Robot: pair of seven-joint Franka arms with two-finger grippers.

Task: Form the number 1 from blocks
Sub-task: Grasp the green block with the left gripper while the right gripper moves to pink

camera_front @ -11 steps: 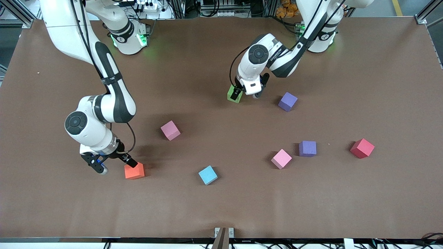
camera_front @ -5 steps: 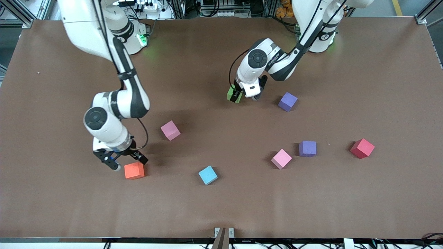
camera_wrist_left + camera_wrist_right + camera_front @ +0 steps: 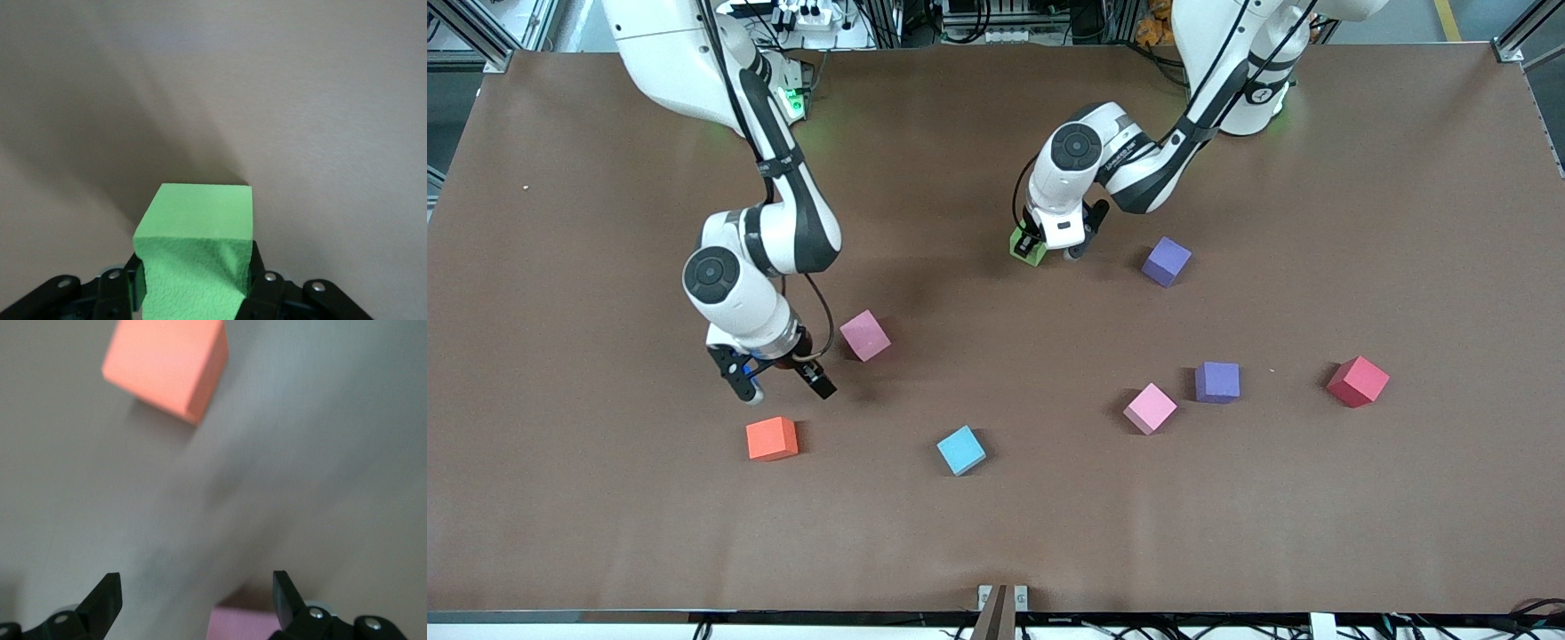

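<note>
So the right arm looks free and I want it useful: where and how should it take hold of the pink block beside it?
Come straight down with the open right end effector onto the pink block, which sits flat but turned on the table. Turn the wrist so the fingers close on two opposite side faces, not corners. Nothing crowds it; the orange block is well apart.

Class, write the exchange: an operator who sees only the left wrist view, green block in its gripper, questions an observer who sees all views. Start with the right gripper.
Observer: The right gripper hangs open over the table between the orange block and a pink block.
Operator: What's nearest my green block?
Observer: A purple block, beside the green block in the left gripper, toward the left arm's end.
Operator: Other blocks?
Observer: Yes: blue, red, another pink, another purple.
</note>
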